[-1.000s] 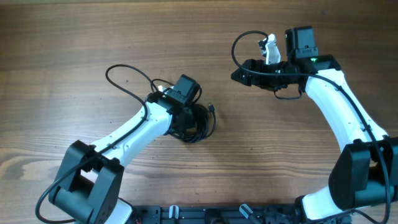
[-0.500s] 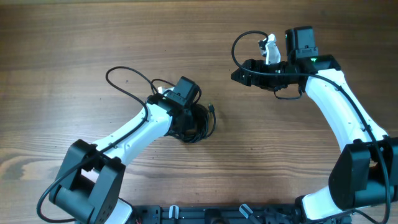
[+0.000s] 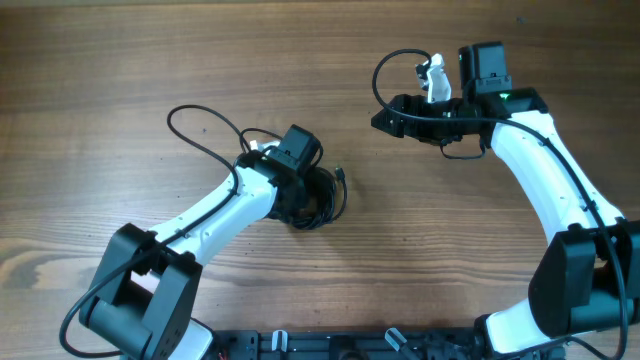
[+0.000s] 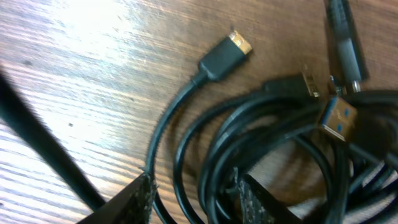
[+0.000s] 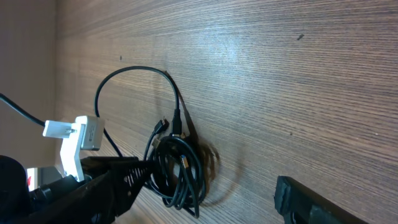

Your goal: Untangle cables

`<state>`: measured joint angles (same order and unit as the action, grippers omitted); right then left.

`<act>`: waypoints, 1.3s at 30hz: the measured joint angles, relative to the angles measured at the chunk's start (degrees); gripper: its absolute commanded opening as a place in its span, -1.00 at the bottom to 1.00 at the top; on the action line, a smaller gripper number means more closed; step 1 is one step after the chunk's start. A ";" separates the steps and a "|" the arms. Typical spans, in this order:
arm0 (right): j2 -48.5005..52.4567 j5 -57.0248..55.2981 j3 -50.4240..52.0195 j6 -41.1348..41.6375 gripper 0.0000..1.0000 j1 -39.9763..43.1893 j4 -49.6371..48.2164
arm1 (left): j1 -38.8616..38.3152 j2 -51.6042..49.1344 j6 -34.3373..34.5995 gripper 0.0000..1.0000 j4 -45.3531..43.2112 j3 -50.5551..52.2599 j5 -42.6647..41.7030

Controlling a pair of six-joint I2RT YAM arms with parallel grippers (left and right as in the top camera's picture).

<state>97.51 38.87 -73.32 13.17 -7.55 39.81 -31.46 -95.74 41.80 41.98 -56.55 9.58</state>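
The cables (image 3: 322, 198) are a knotted black bundle on the wooden table, left of centre. My left gripper (image 3: 303, 192) stands right over it. In the left wrist view the left gripper (image 4: 194, 196) straddles several strands (image 4: 217, 155), with wood showing between the strands and the pads, so it is open. A gold-tipped plug (image 4: 224, 57) and a blue-tongued plug (image 4: 339, 115) lie loose beyond the fingers. My right gripper (image 3: 385, 118) hangs at the back right, apart from the bundle. It (image 5: 214, 175) is wide open and holds nothing. A black bundle (image 5: 180, 171) shows just past its left finger.
The left arm's own wire (image 3: 180, 112) loops out over the table to the left of the left wrist. The right arm's own wire (image 3: 379, 75) arcs ahead of a white mount (image 3: 432, 78). Bare wood (image 3: 120, 60) surrounds the bundle.
The left wrist has shifted very slightly and its wire loop has swung a little to the left. The bundle and the right arm have not moved.
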 measured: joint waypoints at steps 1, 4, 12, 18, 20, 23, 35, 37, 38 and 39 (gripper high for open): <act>0.00 0.02 0.00 0.00 0.72 0.00 0.00 | 0.00 0.00 -0.61 -0.11 -0.50 0.00 0.28; -0.02 0.02 -0.02 0.00 0.74 0.00 -0.20 | 0.00 0.00 -4.02 -0.07 -3.48 0.11 -1.18; 0.00 0.00 0.00 0.00 0.74 0.00 -0.46 | -0.09 0.00 -14.01 -0.06 -10.27 0.15 -13.64; 0.00 0.00 0.00 0.00 0.75 0.00 -0.46 | -0.09 -0.02 -14.51 -0.11 -10.32 0.15 -15.67; -0.02 0.00 0.00 0.00 0.75 0.00 -0.46 | -0.11 -0.07 -14.10 -0.12 -10.36 0.28 -15.21; -0.02 0.00 -0.02 0.00 0.75 0.00 -0.44 | -0.11 -0.90 -13.66 -0.13 -10.34 0.48 -14.86; -0.02 0.00 -0.02 0.00 0.75 0.00 -0.31 | -2.97 -7.56 -13.11 -0.38 -17.77 0.07 -14.80; 0.00 0.00 0.00 0.00 0.75 0.00 -0.11 | -3.21 -8.07 -12.79 -0.49 -18.10 -0.24 -14.82; -0.02 0.00 0.00 0.00 0.75 0.00 -0.11 | -3.21 -8.22 -12.68 -0.57 -18.08 -0.37 -14.80; -0.02 0.00 -0.02 0.00 0.75 0.00 -0.09 | -3.21 -8.31 -12.63 -0.64 -18.05 -0.42 -14.80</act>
<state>97.49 38.87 -73.34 13.17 -7.55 39.72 -34.68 -104.05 29.17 23.92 -56.97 -5.21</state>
